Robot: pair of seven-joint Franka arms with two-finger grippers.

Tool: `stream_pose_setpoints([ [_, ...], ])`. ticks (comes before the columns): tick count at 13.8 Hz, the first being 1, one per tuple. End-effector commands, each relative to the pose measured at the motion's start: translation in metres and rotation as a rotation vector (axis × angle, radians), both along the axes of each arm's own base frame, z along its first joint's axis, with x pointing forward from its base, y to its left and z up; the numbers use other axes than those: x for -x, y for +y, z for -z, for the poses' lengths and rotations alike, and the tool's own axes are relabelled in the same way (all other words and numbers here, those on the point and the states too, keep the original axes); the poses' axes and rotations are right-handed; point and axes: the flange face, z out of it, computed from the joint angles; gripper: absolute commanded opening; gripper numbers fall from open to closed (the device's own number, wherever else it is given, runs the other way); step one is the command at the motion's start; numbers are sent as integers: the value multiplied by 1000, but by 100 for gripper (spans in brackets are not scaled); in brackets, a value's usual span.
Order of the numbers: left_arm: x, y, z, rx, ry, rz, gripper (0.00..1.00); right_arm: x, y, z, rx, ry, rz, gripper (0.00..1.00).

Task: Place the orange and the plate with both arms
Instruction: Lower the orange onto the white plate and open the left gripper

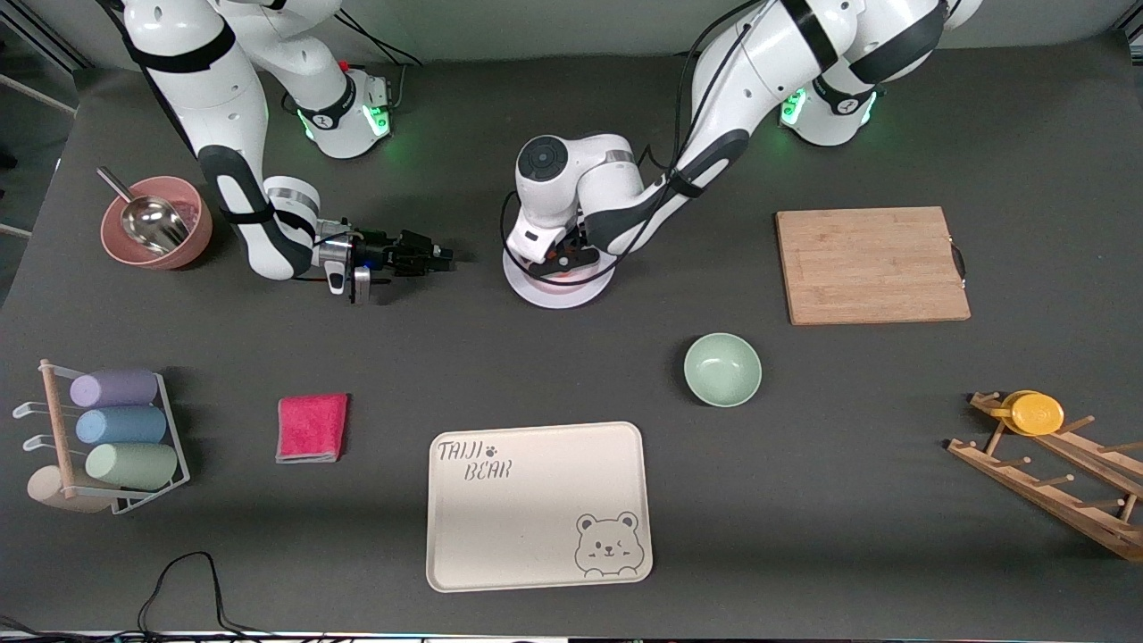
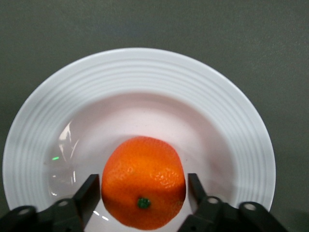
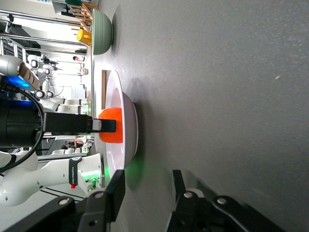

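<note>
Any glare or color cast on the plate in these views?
Left wrist view: small bright glints and a green speck on the plate, orange tint around the orange. Right wrist view: green glow on the table under the plate. Front view: the left arm hides most of the plate.

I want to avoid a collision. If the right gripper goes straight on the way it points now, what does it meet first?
Probably the plate. The right gripper lies low over the table, open and pointing at the plate's rim. The orange sits on that plate, between the left gripper's fingers.
</note>
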Motion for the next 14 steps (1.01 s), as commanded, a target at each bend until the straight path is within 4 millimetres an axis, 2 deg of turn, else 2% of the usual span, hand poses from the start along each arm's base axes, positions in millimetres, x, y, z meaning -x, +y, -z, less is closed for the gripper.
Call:
stream_pose_setpoints([
  [1, -10, -3, -19, -2, -51, -11, 100, -1, 1, 4, -12, -22, 11, 47],
  [4, -31, 8, -57, 17, -100, 7, 100, -1, 1, 4, -12, -22, 11, 47],
  [6, -49, 24, -88, 26, -102, 23, 100, -1, 2, 4, -14, -22, 14, 47],
  [7, -57, 32, -110, 37, -103, 47, 100, -2, 3, 4, -15, -25, 23, 47],
  [8, -74, 50, -126, 25, -123, 69, 100, -2, 5, 4, -16, -26, 30, 47],
  [9, -85, 65, -145, 21, -137, 88, 100, -2, 6, 5, -19, -25, 36, 47],
  [11, -103, 108, -186, 29, -122, 131, 100, -4, 15, 4, -24, -31, 33, 47],
  [14, -139, 186, -240, 37, -130, 169, 100, -6, 42, 5, -36, -44, 53, 47],
])
